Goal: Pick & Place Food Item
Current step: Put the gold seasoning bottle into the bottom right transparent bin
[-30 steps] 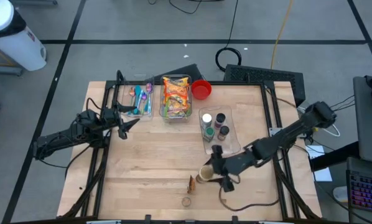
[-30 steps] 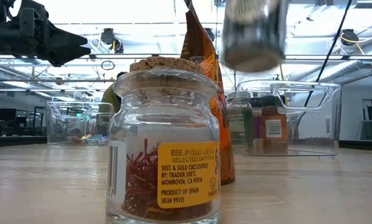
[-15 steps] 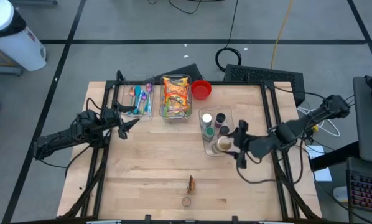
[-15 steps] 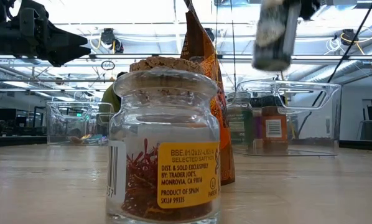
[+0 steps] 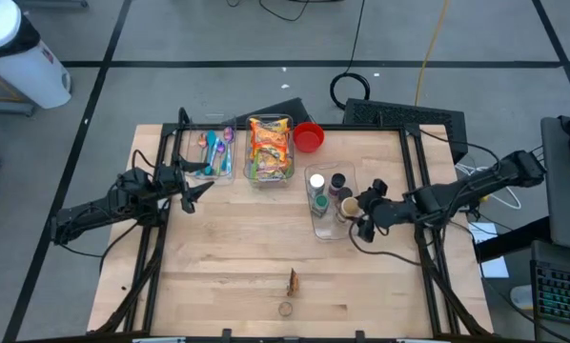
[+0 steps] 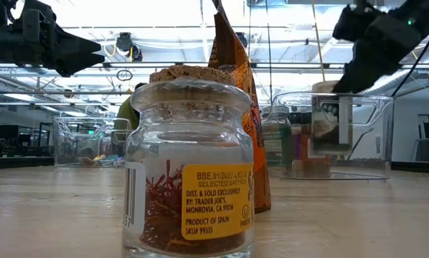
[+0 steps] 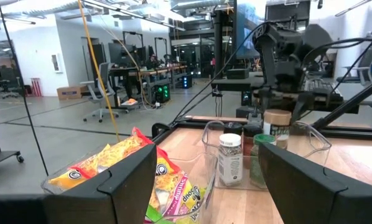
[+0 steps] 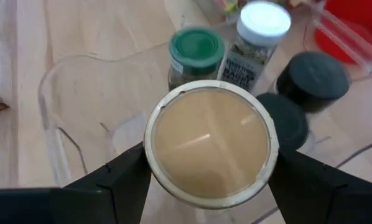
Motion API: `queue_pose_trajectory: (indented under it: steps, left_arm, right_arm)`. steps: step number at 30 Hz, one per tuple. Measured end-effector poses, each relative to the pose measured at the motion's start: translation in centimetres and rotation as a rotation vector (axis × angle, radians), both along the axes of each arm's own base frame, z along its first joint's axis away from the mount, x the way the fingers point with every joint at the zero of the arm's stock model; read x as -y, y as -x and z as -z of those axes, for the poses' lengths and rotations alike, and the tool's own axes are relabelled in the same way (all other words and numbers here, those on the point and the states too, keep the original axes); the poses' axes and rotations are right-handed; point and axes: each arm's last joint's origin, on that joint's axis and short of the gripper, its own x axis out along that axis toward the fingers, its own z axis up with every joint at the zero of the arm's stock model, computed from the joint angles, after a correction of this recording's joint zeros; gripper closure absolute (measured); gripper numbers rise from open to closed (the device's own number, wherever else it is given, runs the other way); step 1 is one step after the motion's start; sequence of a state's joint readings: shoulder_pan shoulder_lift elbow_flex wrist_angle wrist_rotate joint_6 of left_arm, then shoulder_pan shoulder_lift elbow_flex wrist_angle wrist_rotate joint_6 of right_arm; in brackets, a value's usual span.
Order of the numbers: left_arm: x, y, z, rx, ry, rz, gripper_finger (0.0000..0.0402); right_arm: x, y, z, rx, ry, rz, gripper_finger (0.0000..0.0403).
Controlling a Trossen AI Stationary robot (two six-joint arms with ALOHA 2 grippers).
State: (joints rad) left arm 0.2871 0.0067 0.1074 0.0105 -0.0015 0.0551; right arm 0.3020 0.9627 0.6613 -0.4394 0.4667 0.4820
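Carefully now: the right gripper (image 5: 359,215) is clamping a tan-lidded jar (image 8: 209,142) and hanging it inside the clear bin (image 5: 317,228), among the spice bottles.

Crowding is the risk: the round, smooth-lidded jar is sitting close beside a green-capped bottle (image 8: 196,50) and two black caps (image 8: 313,76), so lowering off-centre could be knocking one over or catching the thin transparent plastic wall. Meanwhile the left gripper (image 5: 192,188) is waiting, fingers spread, near the utensil bin (image 5: 212,152).
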Motion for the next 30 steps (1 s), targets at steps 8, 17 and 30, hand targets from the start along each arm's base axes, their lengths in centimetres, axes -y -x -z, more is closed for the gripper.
queue_pose_trajectory:
  steps: [8,17,30]
  left_arm:
    - [0.0,0.0,0.0,0.0,0.0,0.0,0.0119]
    - [0.0,0.0,0.0,0.0,0.0,0.0,0.0119]
    - [0.0,0.0,0.0,0.0,0.0,0.0,0.0119]
  right_arm:
    - [0.8,0.1,1.2,-0.028,-0.005,0.024,0.0137]
    - [1.9,0.4,2.8,-0.059,0.016,0.064,0.0137]
    - [2.0,0.2,3.3,-0.034,0.011,0.012,0.0123]
